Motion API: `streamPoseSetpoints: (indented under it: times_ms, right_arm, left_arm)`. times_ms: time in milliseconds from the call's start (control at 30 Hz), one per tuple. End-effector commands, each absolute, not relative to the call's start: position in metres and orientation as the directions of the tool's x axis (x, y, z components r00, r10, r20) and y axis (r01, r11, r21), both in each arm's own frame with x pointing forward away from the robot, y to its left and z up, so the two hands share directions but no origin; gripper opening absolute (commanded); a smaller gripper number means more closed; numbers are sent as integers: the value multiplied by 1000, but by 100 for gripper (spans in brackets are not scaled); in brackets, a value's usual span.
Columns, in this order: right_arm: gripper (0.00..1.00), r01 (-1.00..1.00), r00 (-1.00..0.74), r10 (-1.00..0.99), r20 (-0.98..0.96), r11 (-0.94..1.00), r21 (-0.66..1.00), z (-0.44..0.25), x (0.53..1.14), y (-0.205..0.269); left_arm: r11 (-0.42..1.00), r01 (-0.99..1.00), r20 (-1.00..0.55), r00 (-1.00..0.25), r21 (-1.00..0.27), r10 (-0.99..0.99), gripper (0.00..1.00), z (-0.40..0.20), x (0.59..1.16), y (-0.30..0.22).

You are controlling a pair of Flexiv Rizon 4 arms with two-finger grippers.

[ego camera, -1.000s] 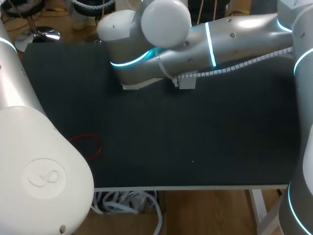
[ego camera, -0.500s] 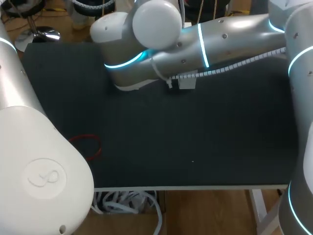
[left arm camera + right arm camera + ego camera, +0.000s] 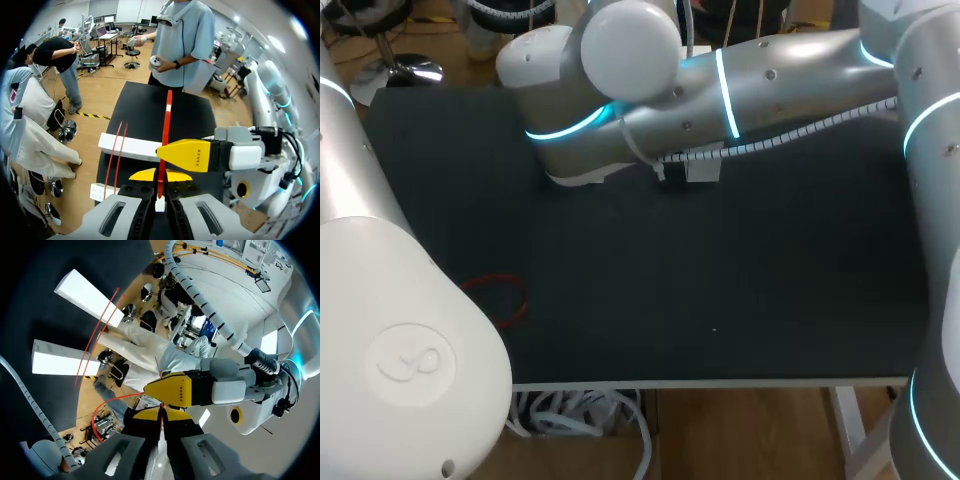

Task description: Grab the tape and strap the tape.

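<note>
**Right arm drifts left, red tape clamped at both ends**

Over the last second the right arm (image 3: 770, 85), which lies across the far side of the worktop (image 3: 720, 270), has slid a little toward the left in the head view. The left arm (image 3: 400, 330) and the red loop beside it on the worktop have not moved.

The tape (image 3: 166, 125) is a thin, flat, bright red strip. In the left wrist view it rises straight out from between the left fingers (image 3: 154, 175), which are pressed together on it. Just ahead, the right arm's yellow tip crosses the strip from the side. Two more thin red strands run beside it, over a long white block (image 3: 130, 147) that lies on the worktop. A smaller block lies nearer the fingers.

In the right wrist view the right fingers (image 3: 156, 414) are likewise closed on a thin edge of the red strip, touching the left arm's yellow tip. A slack red loop curves away beside them.

A short line of small dark print sits on the side of the other arm's yellow tip in each wrist view. A round mark is embossed on the left arm's white casing.
</note>
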State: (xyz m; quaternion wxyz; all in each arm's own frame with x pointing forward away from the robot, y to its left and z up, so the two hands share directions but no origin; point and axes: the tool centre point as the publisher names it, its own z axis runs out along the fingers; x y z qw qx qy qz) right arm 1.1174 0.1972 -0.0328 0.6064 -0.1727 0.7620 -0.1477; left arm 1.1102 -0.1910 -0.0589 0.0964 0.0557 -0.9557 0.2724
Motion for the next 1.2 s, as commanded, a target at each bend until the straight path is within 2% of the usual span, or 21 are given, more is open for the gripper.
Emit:
streamPoseSetpoints:
  times_ms: [33, 600, 633, 667, 700, 767, 867, 1100, 1200]
  right_arm:
    - [0, -81, -215, -446, -869, 895, -439, -31, 1118, 200]
    - [0, -84, -214, -436, -874, 900, -428, -26, 1121, 186]
    - [3, -89, -214, -436, -874, 900, -427, -26, 1120, 185]
    - [13, -91, -213, -436, -874, 900, -427, -26, 1120, 184]
    - [18, -94, -211, -436, -875, 900, -426, -26, 1119, 183]
    - [19, -100, -210, -435, -875, 900, -424, -25, 1117, 182]
    - [31, -112, -209, -433, -877, 901, -419, -24, 1114, 180]
    - [25, -151, -204, -428, -881, 903, -403, -19, 1104, 171]
    - [26, -174, -199, -424, -884, 903, -394, -15, 1098, 166]
  left_arm:
    - [849, -159, 219, -974, -504, -53, 0, -57, 1112, -193]
    - [849, -159, 219, -974, -504, -53, 0, -57, 1112, -193]
    - [849, -159, 219, -974, -504, -53, 0, -57, 1112, -193]
    - [849, -159, 219, -974, -504, -53, 0, -57, 1112, -193]
    - [849, -159, 219, -974, -504, -53, 0, -57, 1112, -193]
    - [849, -159, 219, -974, -504, -53, 0, -57, 1112, -193]
    - [849, -159, 219, -974, -504, -53, 0, -57, 1112, -193]
    - [849, -159, 219, -974, -504, -53, 0, -57, 1112, -193]
    - [849, -159, 219, -974, -504, -53, 0, -57, 1112, -193]
